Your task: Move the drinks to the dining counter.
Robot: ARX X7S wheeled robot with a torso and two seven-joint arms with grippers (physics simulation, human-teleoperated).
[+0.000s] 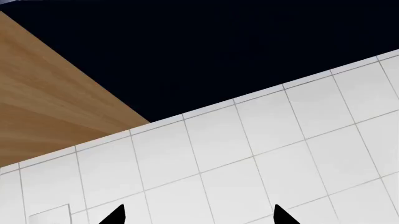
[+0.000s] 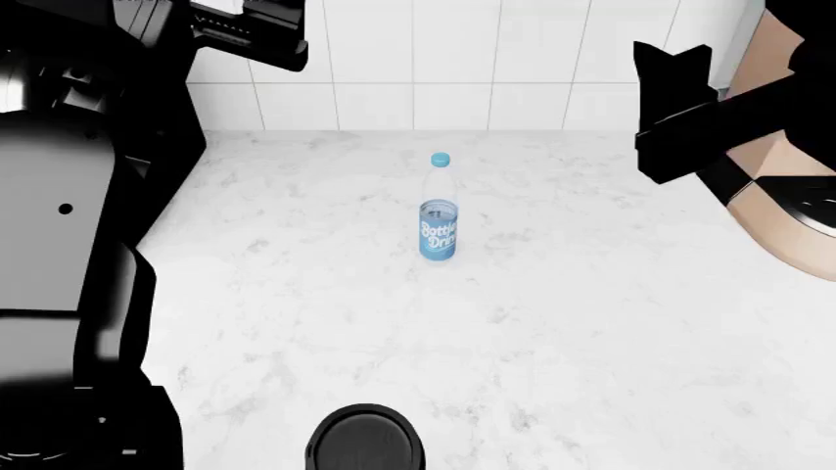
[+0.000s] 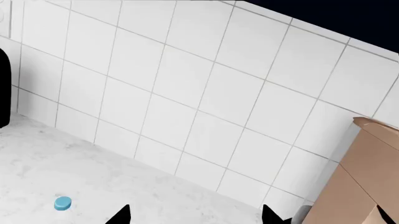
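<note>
A small clear water bottle (image 2: 440, 213) with a light-blue cap and blue label stands upright in the middle of the grey-veined marble worktop (image 2: 327, 313). Only its cap (image 3: 62, 203) shows in the right wrist view. My left gripper (image 1: 199, 219) is open and empty, raised at the far left and facing the tiled wall. My right gripper (image 3: 196, 219) is open and empty, raised to the right of the bottle and well apart from it. I cannot make out the coffee cup. The dining counter is out of view.
White wall tiles (image 2: 457, 59) back the worktop. A tan-brown boxy object (image 2: 784, 186) with a dark band stands at the right edge, partly behind my right arm (image 2: 679, 108); it also shows in the right wrist view (image 3: 361, 177). A wooden panel (image 1: 50, 93) shows beside the tiles.
</note>
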